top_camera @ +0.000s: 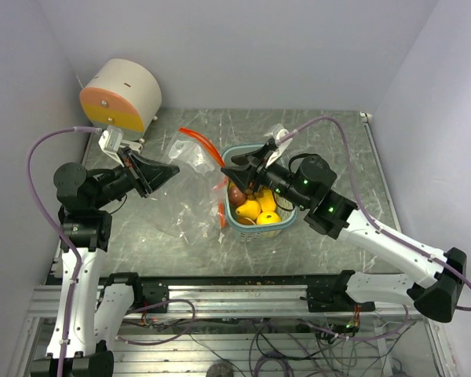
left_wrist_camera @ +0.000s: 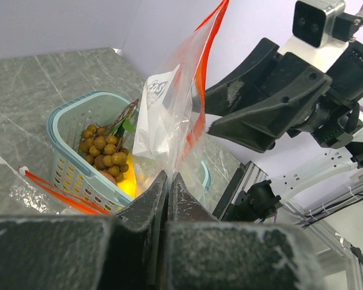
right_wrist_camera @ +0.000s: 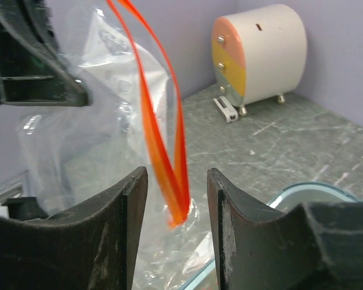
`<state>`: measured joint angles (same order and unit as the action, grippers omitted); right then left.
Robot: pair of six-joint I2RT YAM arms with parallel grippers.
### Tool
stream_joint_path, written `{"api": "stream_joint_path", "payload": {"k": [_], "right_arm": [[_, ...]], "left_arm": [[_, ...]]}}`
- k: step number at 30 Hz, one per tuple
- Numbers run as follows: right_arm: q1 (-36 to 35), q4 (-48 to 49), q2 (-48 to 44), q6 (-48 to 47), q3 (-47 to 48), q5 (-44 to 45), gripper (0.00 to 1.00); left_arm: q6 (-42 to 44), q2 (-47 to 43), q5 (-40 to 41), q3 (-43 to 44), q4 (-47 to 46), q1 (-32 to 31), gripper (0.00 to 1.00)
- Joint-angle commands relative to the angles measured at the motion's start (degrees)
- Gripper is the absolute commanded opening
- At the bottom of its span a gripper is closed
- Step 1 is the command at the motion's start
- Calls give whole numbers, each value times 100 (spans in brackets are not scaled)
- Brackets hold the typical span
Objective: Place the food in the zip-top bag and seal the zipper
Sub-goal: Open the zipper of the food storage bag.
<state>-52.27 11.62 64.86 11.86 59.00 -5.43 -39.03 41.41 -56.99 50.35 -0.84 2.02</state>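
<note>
The clear zip-top bag (top_camera: 190, 161) with an orange zipper (top_camera: 200, 140) hangs between the two arms. My left gripper (top_camera: 173, 172) is shut on the bag's film (left_wrist_camera: 168, 179). My right gripper (right_wrist_camera: 176, 181) is open, its jaws standing on either side of the zipper's folded end (right_wrist_camera: 180, 202) without touching it. The food lies in the light-blue basket (top_camera: 281, 228): yellow fruits (top_camera: 251, 209), a dark red fruit (top_camera: 236, 193) and a brown grape bunch (left_wrist_camera: 103, 151). In the left wrist view, the right gripper (left_wrist_camera: 207, 115) is just behind the bag (left_wrist_camera: 169, 115).
A white cylinder with an orange face (top_camera: 119, 96) stands at the back left of the table; it also shows in the right wrist view (right_wrist_camera: 260, 57). The basket rim (right_wrist_camera: 314, 190) lies below my right jaws. Walls close in on three sides.
</note>
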Motion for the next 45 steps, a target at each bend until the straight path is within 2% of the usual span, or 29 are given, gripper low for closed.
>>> {"api": "stream_joint_path", "payload": {"k": [1,4,8,11,19,22,24,32,36,43,45], "right_arm": [[-58,28,105,-327,156,652,42],[-55,68,242,-333,239,595,37],[-55,122,370,-316,304,586,25],[-55,133,380,-377,305,579,26],[-61,223,134,-582,186,1240,30],[-60,162,238,-632,300,1191,32],[-55,119,307,-635,396,937,32],[-55,17,228,-622,396,-1209,34],[-60,-80,70,-546,269,-1949,34],[-60,-195,18,-486,107,-1721,35],[-60,-229,46,-471,140,-1737,36]], "left_arm": [[-22,-97,-3,271,118,-26,7],[-45,-125,-25,278,132,-26,7],[-112,-152,-44,229,57,-26,7],[-159,-175,-92,184,-17,-31,7],[-121,-195,-142,203,23,-23,7],[-209,-195,-194,142,-127,-26,7],[-269,-195,-259,89,-249,-26,7],[-486,-72,-340,-184,-909,-31,7],[-861,51,-430,-377,-1746,-24,7],[-2534,396,-522,-972,-4301,-40,7],[-2735,508,-521,-1053,-4629,-44,7]]}}
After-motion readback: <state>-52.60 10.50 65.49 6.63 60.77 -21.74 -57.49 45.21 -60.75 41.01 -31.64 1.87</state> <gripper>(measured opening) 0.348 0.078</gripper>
